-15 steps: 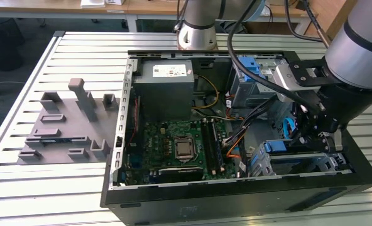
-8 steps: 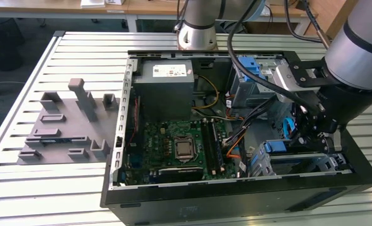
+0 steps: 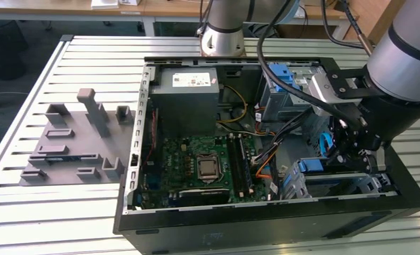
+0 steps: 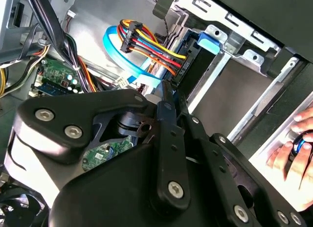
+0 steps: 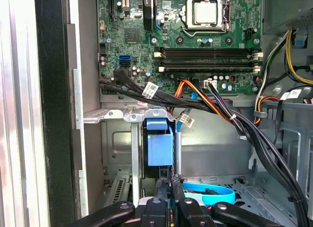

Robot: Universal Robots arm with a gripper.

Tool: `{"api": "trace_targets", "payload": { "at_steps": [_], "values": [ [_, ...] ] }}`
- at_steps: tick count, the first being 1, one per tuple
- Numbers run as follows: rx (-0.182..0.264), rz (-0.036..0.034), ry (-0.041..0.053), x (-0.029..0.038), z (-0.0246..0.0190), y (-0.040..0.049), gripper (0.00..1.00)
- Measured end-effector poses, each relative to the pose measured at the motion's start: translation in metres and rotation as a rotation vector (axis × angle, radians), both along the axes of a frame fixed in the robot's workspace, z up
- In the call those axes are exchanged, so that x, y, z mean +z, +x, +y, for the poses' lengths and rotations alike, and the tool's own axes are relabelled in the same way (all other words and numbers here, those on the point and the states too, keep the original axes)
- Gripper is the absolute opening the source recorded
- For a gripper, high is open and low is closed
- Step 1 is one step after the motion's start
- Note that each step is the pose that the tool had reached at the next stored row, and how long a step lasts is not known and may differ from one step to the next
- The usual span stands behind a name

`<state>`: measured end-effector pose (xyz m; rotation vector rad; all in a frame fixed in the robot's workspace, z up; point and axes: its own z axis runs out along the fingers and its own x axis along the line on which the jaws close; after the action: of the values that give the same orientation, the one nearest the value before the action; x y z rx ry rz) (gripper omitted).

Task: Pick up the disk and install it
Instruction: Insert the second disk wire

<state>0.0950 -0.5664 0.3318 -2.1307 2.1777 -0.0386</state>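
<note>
Sitting on the slatted tabletop (image 3: 68,207), the opened computer case (image 3: 267,223) holds at about four o'clock from its motherboard (image 3: 199,167) the metal drive cage (image 3: 341,186), where the tool (image 5: 168,197) reaches in, shut beside the disk (image 5: 160,148) standing edgewise in the cage slot.

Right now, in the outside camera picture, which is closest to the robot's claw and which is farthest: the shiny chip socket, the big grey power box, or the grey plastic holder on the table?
From the gripper, in the exterior view:
1. Chip socket, mid-motherboard, toward that view's left.
2. Power box, at the case's far corner.
3. Grey holder, outside the case on the table, far left.
</note>
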Motion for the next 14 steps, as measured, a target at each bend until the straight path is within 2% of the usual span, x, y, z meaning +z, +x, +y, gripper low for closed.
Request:
{"api": "trace_targets", "payload": {
  "at_steps": [10,11,14],
  "values": [
    [0.0,0.0,-0.0001,-0.0002,0.0,0.0001,0.17],
    [0.0,0.0,0.0,-0.0003,0.0,0.0002,0.23],
    [0.0,0.0,0.0,-0.0003,0.0,0.0002,0.23]
  ]
}}
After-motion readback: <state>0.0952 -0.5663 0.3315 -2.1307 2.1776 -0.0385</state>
